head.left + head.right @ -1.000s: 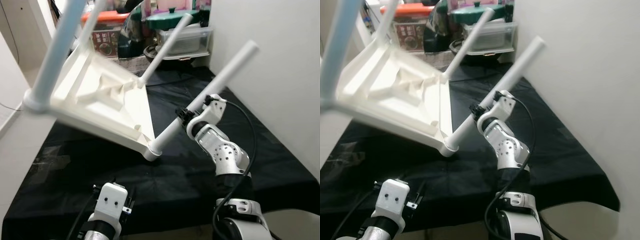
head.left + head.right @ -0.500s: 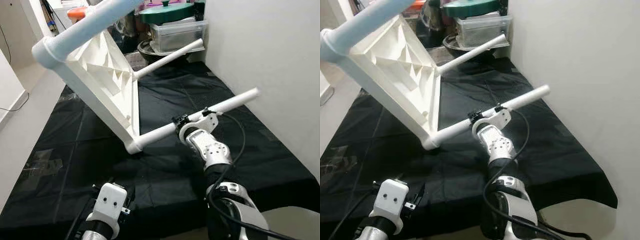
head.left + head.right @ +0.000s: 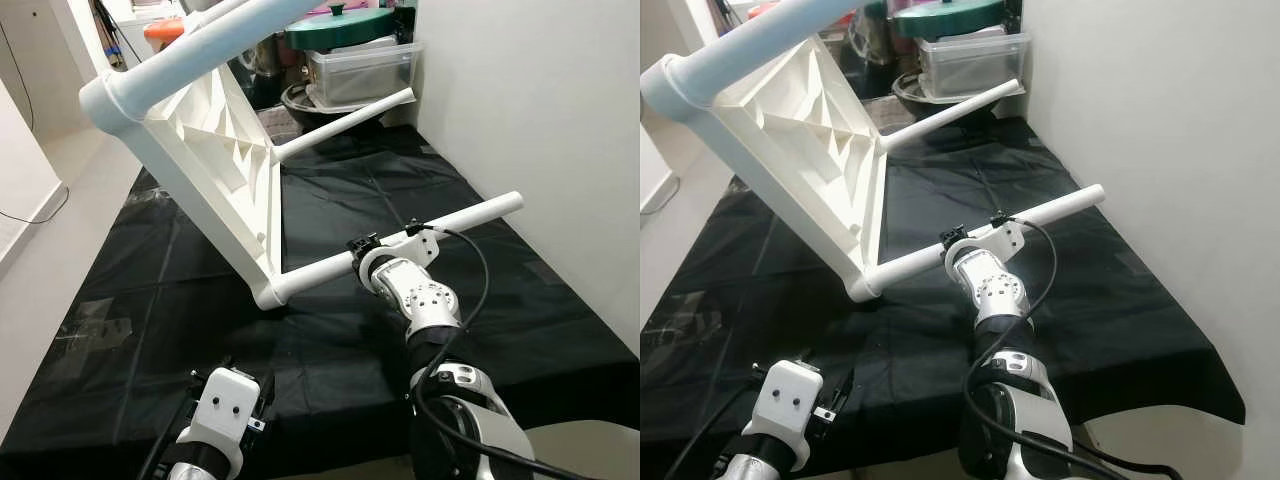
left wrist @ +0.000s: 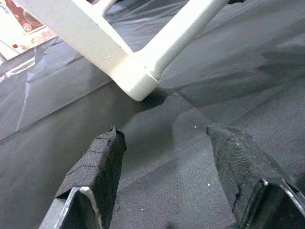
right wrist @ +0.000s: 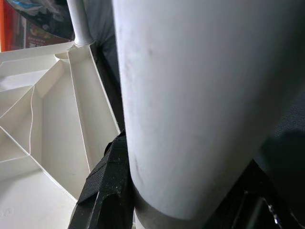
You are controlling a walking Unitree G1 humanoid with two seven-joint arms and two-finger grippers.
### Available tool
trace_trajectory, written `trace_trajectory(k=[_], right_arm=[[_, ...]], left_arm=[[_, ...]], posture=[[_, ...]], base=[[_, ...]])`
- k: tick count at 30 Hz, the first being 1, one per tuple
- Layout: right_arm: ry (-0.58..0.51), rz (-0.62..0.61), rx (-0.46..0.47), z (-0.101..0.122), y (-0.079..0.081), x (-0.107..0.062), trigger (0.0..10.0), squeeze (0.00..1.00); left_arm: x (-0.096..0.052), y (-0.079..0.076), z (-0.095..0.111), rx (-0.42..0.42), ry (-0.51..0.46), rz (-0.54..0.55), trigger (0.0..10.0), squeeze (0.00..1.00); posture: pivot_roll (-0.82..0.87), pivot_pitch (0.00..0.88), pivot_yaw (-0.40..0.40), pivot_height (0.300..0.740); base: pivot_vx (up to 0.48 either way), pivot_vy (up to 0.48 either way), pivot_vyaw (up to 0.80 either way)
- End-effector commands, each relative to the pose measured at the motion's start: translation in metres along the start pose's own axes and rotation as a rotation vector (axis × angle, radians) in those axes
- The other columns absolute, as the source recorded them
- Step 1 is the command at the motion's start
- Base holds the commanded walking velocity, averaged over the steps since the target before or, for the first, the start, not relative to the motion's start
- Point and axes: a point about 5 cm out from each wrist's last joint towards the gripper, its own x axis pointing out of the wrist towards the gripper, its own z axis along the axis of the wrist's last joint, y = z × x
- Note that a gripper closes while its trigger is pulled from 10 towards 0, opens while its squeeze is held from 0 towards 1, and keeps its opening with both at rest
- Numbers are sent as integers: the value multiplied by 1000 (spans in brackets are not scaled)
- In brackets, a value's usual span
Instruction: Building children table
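Observation:
A white plastic children's table [image 3: 215,150] stands tipped on its edge, ribbed underside facing me. One corner [image 3: 268,294] rests on the black sheet. Its lower leg [image 3: 470,212] runs nearly level to the right, and my right gripper [image 3: 362,247] is shut on it about midway. The right wrist view has that leg [image 5: 190,95] pressed against a black finger pad [image 5: 107,191]. Another leg [image 3: 345,118], farther back, points to the right and a third [image 3: 200,45] rises at the top. My left gripper [image 4: 164,133] hangs open well above the sheet, close to the resting corner [image 4: 138,83].
The black sheet [image 3: 150,260] covers the work table, with bare pale floor [image 3: 40,230] to its left. A white wall [image 3: 540,100] stands close on the right. Clear storage boxes [image 3: 365,70] with a green lid [image 3: 340,25] are stacked at the back.
The table has swung down: the held leg, steeply raised a second ago, now lies nearly level and the top stands more on edge. My right gripper kept its hold.

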Motion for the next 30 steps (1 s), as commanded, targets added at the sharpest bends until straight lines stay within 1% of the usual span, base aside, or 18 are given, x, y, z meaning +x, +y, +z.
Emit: trace_trajectory(k=[1, 2, 3, 6, 11, 12, 13, 18, 21, 24, 25, 27, 28, 29, 30], right_arm=[[228, -167, -15, -85, -31, 1, 10000, 0], [231, -173, -17, -85, -31, 1, 10000, 0], [236, -170, -33, -85, -31, 1, 10000, 1000], [236, -185, -52, -84, -36, 0, 10000, 1000], [237, -165, -44, -82, -36, -1, 10000, 1000], [239, -176, -44, -81, -40, -1, 10000, 1000], [241, -178, -41, -80, -44, 0, 10000, 0], [265, -177, -45, -78, -42, -6, 10000, 0], [251, -189, -49, -67, -45, -16, 10000, 0], [249, -190, -49, -66, -45, -17, 10000, 0], [269, -118, -30, -61, -42, -23, 10000, 0], [360, 77, 13, -55, -32, -42, 10000, 0], [386, 135, 19, -53, -30, -49, 10000, 0], [386, 135, 19, -53, -30, -49, 10000, 0], [432, 194, -47, -50, -33, -56, 10000, 0]], left_arm=[[-1, 1, -1, 9, 15, 3, 10000, 0], [-1, 1, -1, 9, 16, 3, 10000, 0], [-1, 1, -1, 7, 14, 5, 10000, 0], [0, 0, -1, 9, 12, 6, 10000, 0], [0, 0, -1, 11, 7, 7, 10000, 0], [0, 0, -1, 14, 4, 7, 10000, 0], [0, 0, -1, 20, 4, 6, 10000, 0], [0, -2, -2, 16, 7, 2, 10000, 0], [0, -2, -2, 16, 6, 1, 10000, 0], [0, -2, -2, 15, 5, 2, 10000, 0], [1, -2, -2, 15, 5, 1, 10000, 0], [1, -2, -2, 16, 4, 1, 10000, 0], [1, -2, -2, 16, 3, 1, 10000, 0], [1, -2, -2, 16, 3, 1, 10000, 0], [1, -2, -2, 16, 2, 2, 10000, 0]], posture=[[43, 52, 29, 740], [43, 52, 29, 740], [43, 52, 29, 740], [38, 47, 27, 740], [34, 41, 28, 740], [31, 36, 25, 740], [34, 33, 25, 740], [27, 26, 26, 740], [22, 22, 23, 740], [22, 22, 23, 740], [20, 19, 23, 740], [15, 18, 21, 740], [15, 18, 21, 740], [15, 18, 21, 740], [11, 18, 21, 740]], base=[[0, 0, 0], [0, 0, 0], [0, 0, 0], [0, 0, 0], [0, 0, 0], [0, 0, 0], [0, 0, 0], [0, 0, 0], [0, 0, 0], [0, 0, 0], [0, 0, 0], [0, 0, 0], [0, 0, 0], [0, 0, 0], [0, 0, 0]])
